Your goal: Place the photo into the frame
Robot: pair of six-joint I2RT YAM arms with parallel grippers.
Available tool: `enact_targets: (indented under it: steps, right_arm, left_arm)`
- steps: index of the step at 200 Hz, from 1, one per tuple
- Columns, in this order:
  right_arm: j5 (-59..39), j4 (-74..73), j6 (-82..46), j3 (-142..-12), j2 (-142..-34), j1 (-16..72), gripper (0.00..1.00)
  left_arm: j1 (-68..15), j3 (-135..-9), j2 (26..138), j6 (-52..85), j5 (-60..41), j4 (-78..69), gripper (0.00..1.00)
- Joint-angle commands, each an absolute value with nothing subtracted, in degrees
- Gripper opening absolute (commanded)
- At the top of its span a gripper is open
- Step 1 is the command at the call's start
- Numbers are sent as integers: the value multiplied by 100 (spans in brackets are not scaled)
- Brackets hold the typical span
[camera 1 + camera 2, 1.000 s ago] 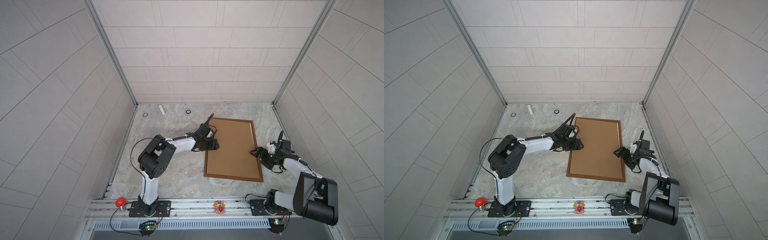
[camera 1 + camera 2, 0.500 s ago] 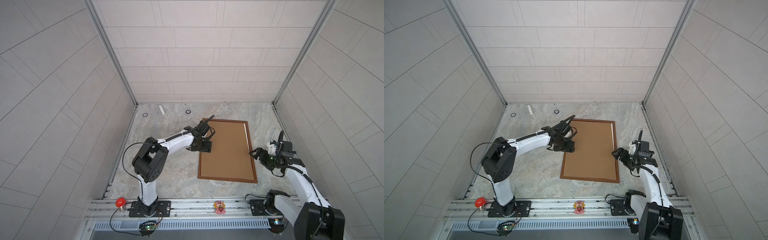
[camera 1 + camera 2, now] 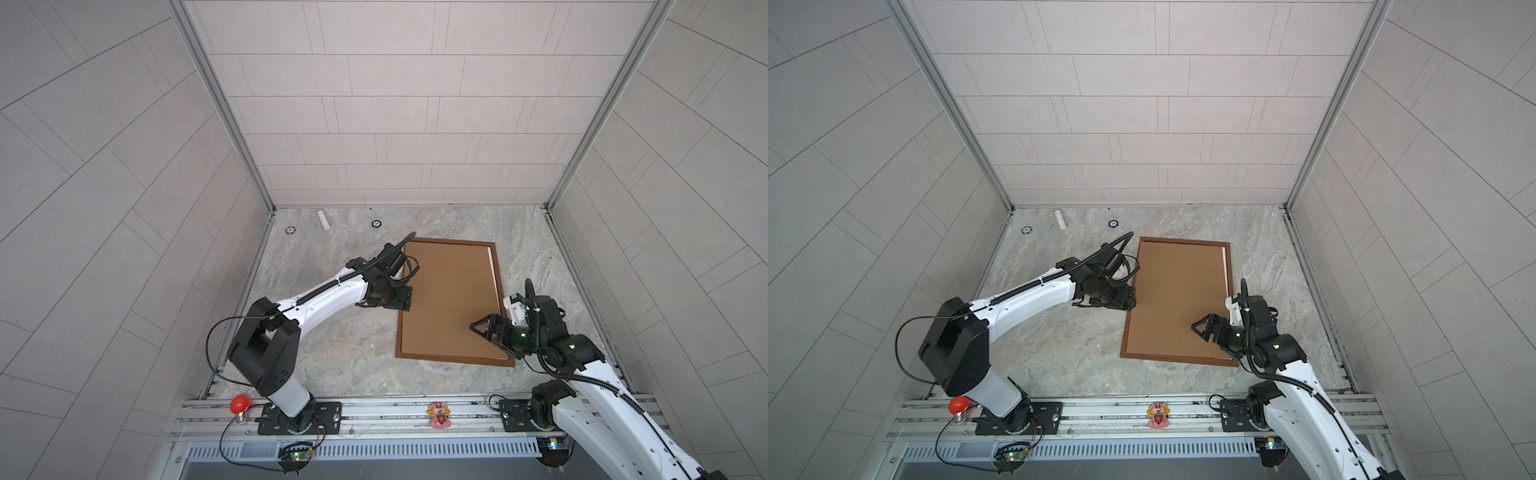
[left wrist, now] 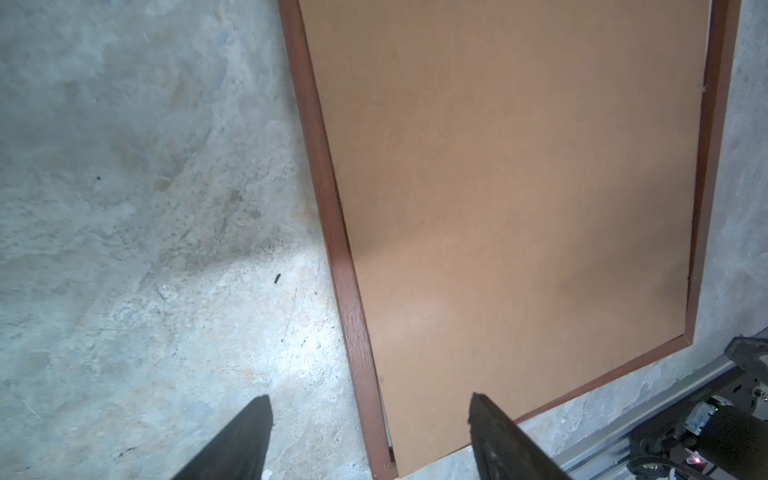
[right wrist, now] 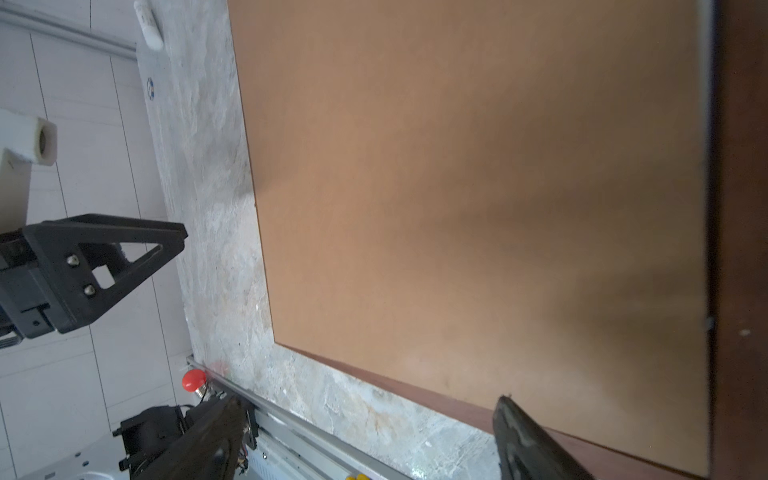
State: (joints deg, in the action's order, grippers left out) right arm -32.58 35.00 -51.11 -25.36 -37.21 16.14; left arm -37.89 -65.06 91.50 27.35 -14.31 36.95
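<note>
Lying face down on the table (image 3: pixel 332 353), the frame (image 3: pixel 453 360) holds the backing board (image 3: pixel 449 299). The photo (image 3: pixel 492 270) shows only as a white sliver at the board's 2 o'clock edge, so insertion appears essentially done. The left gripper (image 4: pixel 368 405) at the frame's 9 o'clock and the right gripper (image 5: pixel 368 401) over its 5 o'clock corner both gape wide and empty. Squaring the board seems to be what remains.

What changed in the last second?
The frame, brown backing board in it, slid left across the table. The left gripper drew back left alongside it; the right gripper came in over the board's near right part. Both grippers stayed open, holding nothing.
</note>
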Motion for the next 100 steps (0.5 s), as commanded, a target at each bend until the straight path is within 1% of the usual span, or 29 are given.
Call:
enact_targets:
  steps: [1,23,45,73,100]
  right_arm:
    - [-2905,3523,-6136,-2346,-3546,2104,89]
    - [-2707,3326,-6661,-2146,-3401,2591,89]
    - [-2559,3025,-7090,-1919,-3314,2948,89]
    - [-2540,2760,-7371,-1741,-3383,3167,89]
    - [-2443,2653,-7358,-1662,-3434,3189,89]
  left_arm:
    - [-3759,-6024,9025,2873,-1883,3213,77]
    - [-3769,-5621,8908,3168,-2330,2707,73]
    - [-3768,-5419,8845,3260,-2432,2435,72]
    - [-3765,-5297,8879,3433,-2768,2170,70]
    - [-3779,-5205,8842,3518,-2819,2127,70]
